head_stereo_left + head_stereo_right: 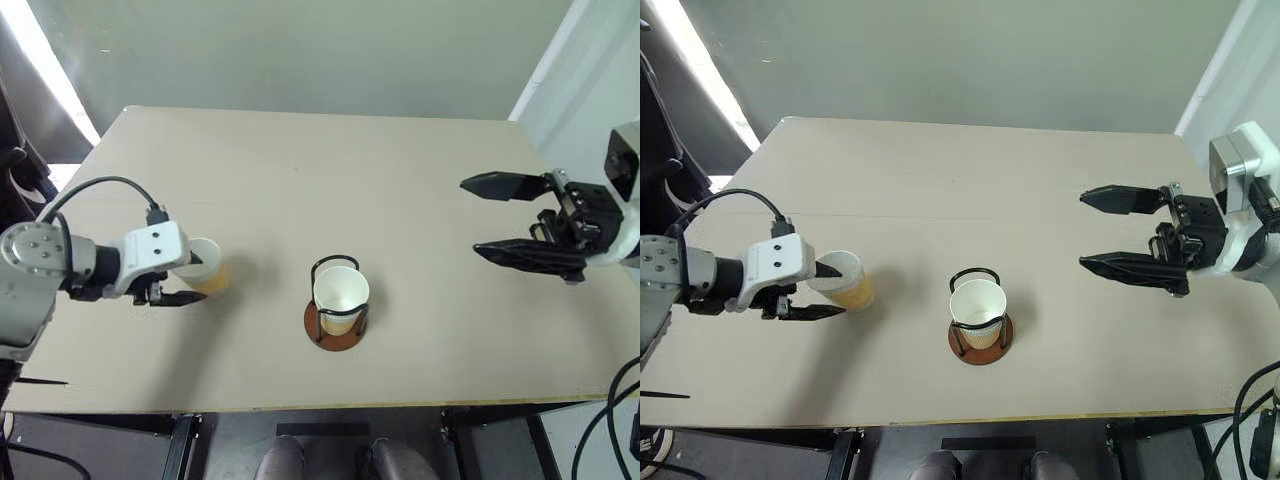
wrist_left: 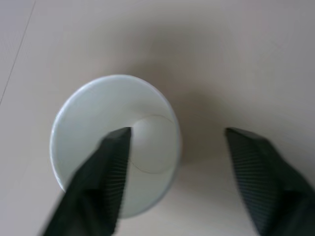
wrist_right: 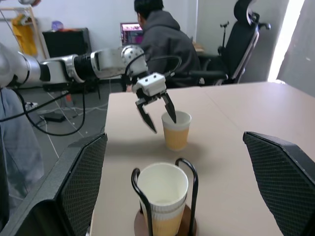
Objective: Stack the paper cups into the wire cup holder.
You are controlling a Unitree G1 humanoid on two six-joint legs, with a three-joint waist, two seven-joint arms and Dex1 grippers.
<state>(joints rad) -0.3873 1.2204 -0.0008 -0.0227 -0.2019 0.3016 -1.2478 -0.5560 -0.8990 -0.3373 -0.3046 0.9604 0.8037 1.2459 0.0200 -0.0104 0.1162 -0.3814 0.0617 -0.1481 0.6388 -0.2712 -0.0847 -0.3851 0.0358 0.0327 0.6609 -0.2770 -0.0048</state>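
The left gripper point(image 1: 830, 290) had one finger inside the loose paper cup point(image 1: 844, 279), half-closed to pinch its wall. The right gripper point(image 1: 1110, 232) waited wide open, empty, near the table's point(image 1: 970, 180) right edge.

Cups point(image 1: 341, 297) stacked upright in wire holder point(image 1: 336, 322), mid table. One yellow cup point(image 1: 206, 266) stands apart, left.

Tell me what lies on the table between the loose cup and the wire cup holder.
Nothing: bare table separates the loose cup from the wire cup holder, seen in the left eye view.
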